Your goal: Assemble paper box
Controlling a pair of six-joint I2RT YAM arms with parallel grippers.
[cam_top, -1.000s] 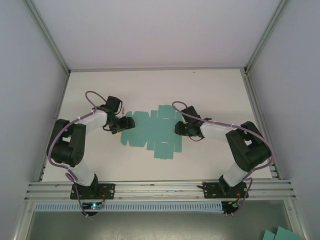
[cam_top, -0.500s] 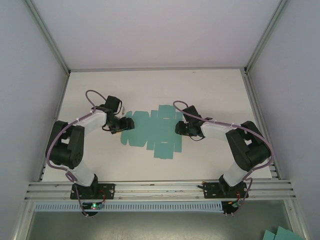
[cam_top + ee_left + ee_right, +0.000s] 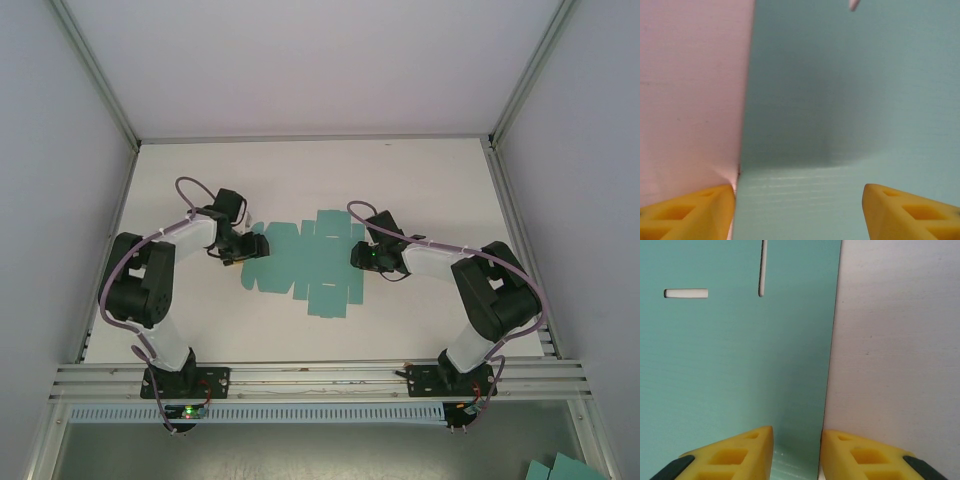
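Observation:
The paper box [image 3: 305,262] lies flat and unfolded on the white table, a teal die-cut sheet with flaps and tabs. My left gripper [image 3: 252,247] is low over the sheet's left edge. In the left wrist view its yellow fingertips [image 3: 690,212] stand wide apart and open, with the teal card [image 3: 850,100] spanning the gap between them. My right gripper [image 3: 358,256] is over the sheet's right edge. In the right wrist view its fingertips [image 3: 735,455] stand close together with a narrow gap, straddling the card's [image 3: 740,355] straight edge. Nothing is pinched.
The white table [image 3: 430,180] extends behind and beside the sheet. Grey enclosure walls close in left, right and back. An aluminium rail [image 3: 320,378] carries both arm bases at the near edge. Spare teal sheets [image 3: 560,468] lie below the table at bottom right.
The left arm's elbow and forearm have shifted a little, while its gripper stays at the sheet's left edge. The right arm and the sheet look unmoved.

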